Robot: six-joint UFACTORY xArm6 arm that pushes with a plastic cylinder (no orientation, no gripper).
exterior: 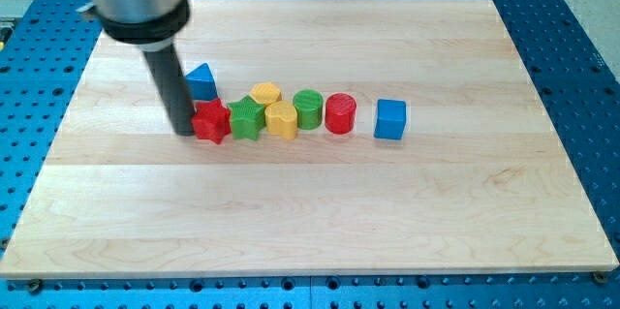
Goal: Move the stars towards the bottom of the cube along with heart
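My tip rests on the board at the left end of a row of blocks, touching or almost touching the red star. Right of it sits the green star, then the yellow heart. The blue cube stands apart at the row's right end. The stars and heart lie left of the cube, level with it.
A blue triangular block sits just behind the red star. A yellow block sits just behind the heart; a green cylinder and a red cylinder lie between the heart and the cube. The wooden board lies on a blue perforated table.
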